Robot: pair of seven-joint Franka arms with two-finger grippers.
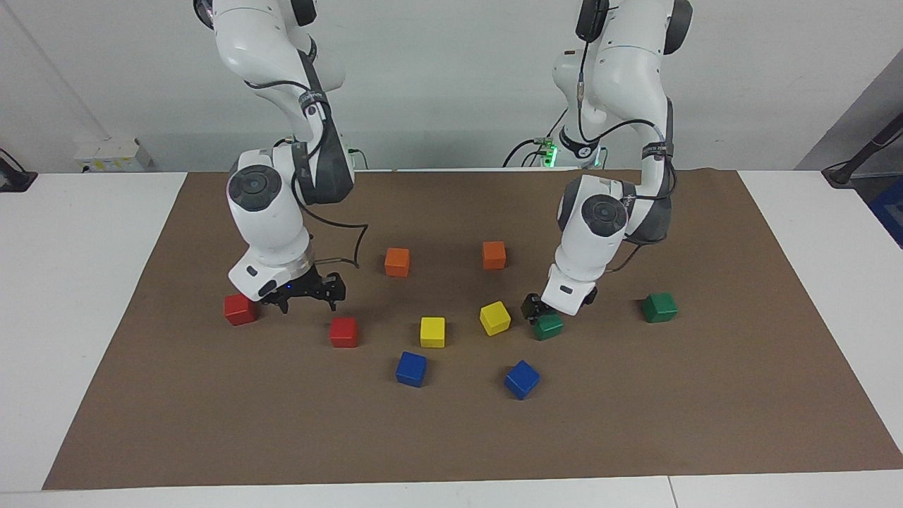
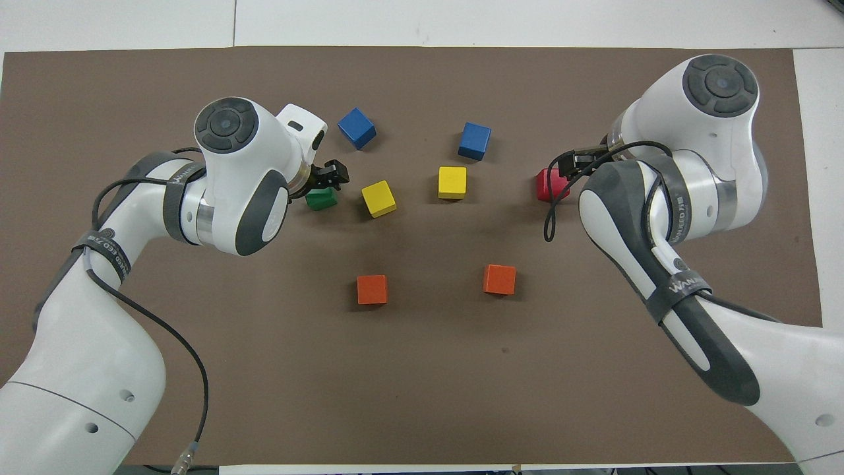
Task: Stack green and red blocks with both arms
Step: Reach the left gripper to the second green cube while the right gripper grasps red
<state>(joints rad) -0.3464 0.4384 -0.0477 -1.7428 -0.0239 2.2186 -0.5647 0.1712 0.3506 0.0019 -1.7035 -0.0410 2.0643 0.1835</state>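
Observation:
Two red blocks lie toward the right arm's end of the mat, one [image 1: 240, 309] nearer that end and one [image 1: 343, 331] nearer the middle. My right gripper [image 1: 308, 302] is open and empty, well above the mat between them and closer to the middle one. In the overhead view it [image 2: 573, 161] is beside the middle red block [image 2: 550, 185], and the arm hides the other red block. My left gripper [image 1: 537, 315] is down at a green block [image 1: 547, 326], which also shows in the overhead view [image 2: 322, 198] by that gripper [image 2: 328, 181]. A second green block [image 1: 659, 307] lies toward the left arm's end.
Two yellow cubes [image 1: 432, 331] [image 1: 494, 317] lie between the grippers, and the second is close to the left gripper's green block. Two blue cubes [image 1: 411, 368] [image 1: 522, 379] lie farther from the robots. Two orange cubes [image 1: 397, 262] [image 1: 494, 255] lie nearer. All rest on a brown mat [image 1: 705, 423].

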